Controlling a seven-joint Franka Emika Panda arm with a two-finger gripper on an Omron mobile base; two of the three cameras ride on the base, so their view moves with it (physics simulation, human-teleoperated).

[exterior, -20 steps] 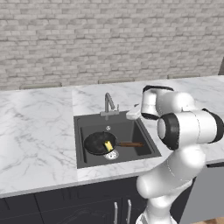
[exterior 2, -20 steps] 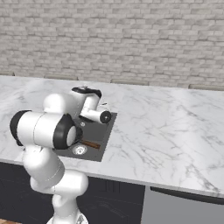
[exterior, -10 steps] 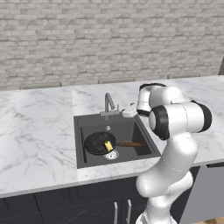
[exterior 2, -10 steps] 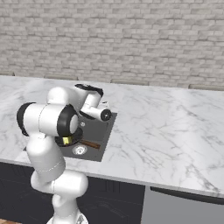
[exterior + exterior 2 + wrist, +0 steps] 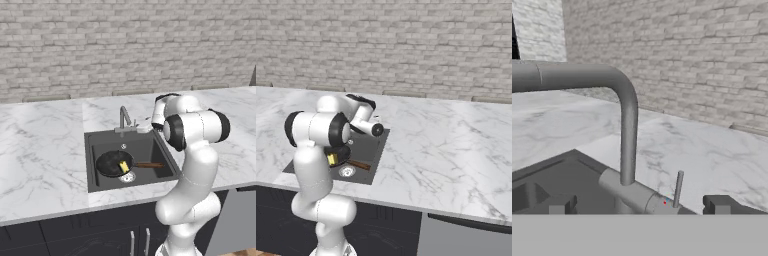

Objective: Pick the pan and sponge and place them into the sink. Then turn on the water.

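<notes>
A kitchen: marble counter [image 5: 45,150], recessed sink [image 5: 97,145] with faucet [image 5: 123,117] (brick wall [image 5: 125,45] behind), dark cabinets [image 5: 90,235].

Bright, even, shadowless rendered light; sharp.

No text, label, brand, number or sign can be read in any of the pictures. The brick wall [image 5: 125,45], the marble table [image 5: 40,150] and the faucet [image 5: 624,130] are all plain, with nothing written on them. On the base of the faucet in the hand view there are only small red and blue dots, and these are not letters.
</notes>
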